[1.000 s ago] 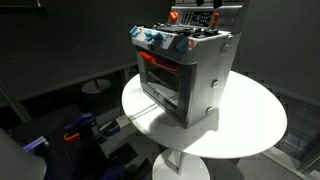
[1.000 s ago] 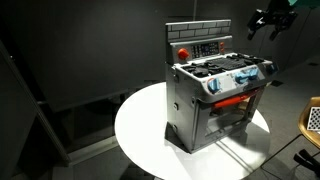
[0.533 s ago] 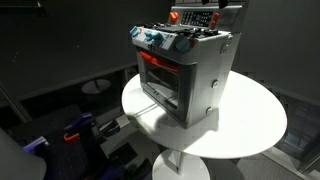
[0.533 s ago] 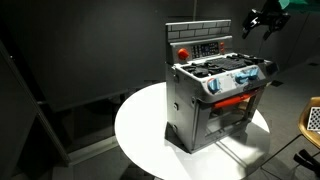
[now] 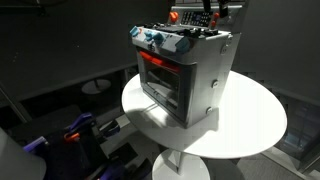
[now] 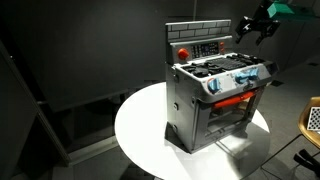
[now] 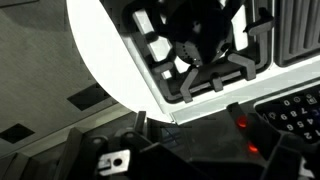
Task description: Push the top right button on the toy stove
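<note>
Both exterior views flank the toy stove; wrist view looks down closely.

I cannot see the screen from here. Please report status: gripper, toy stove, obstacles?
Gripper open, in the air beside the back panel, no contact. Toy stove upright on white table. Nothing seen between gripper and panel.

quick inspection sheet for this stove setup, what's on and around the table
surface: round white table, carrying only the toy stove
job's things: toy stove upright, oven window dark with a red handle above, red control panel at back
clutter: nothing seen
gripper: gripper in the air beside the panel's top, not touching; open or shut unclear
cables: nothing seen
surroundings: dark room; blue and red gear on the floor
</note>
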`<move>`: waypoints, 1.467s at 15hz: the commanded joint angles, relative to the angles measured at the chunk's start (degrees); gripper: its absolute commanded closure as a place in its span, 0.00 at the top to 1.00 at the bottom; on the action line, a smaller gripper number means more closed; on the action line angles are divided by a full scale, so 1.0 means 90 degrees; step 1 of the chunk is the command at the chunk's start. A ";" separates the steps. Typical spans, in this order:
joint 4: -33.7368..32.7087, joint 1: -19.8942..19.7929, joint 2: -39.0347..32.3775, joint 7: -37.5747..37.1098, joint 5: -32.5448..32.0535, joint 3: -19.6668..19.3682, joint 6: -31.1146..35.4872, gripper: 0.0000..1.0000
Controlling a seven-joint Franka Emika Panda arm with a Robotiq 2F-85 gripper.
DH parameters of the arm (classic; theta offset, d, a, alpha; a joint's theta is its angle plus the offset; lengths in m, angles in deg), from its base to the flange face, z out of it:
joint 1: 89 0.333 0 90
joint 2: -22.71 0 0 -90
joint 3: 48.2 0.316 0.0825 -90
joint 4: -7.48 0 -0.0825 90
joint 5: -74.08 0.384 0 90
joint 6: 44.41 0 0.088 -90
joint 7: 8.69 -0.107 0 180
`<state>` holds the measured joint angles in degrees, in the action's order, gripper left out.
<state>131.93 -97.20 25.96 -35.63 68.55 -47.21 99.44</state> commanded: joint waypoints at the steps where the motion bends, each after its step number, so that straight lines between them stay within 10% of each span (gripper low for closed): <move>1: -0.0451 0.0168 -0.0404 -0.0276 -0.0140 -0.0142 0.0038 1.00; 22: -0.1448 0.0652 -0.1344 -0.0191 0.0208 -0.0574 -0.0198 1.00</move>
<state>120.30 -91.89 13.76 -38.58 68.64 -51.56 99.64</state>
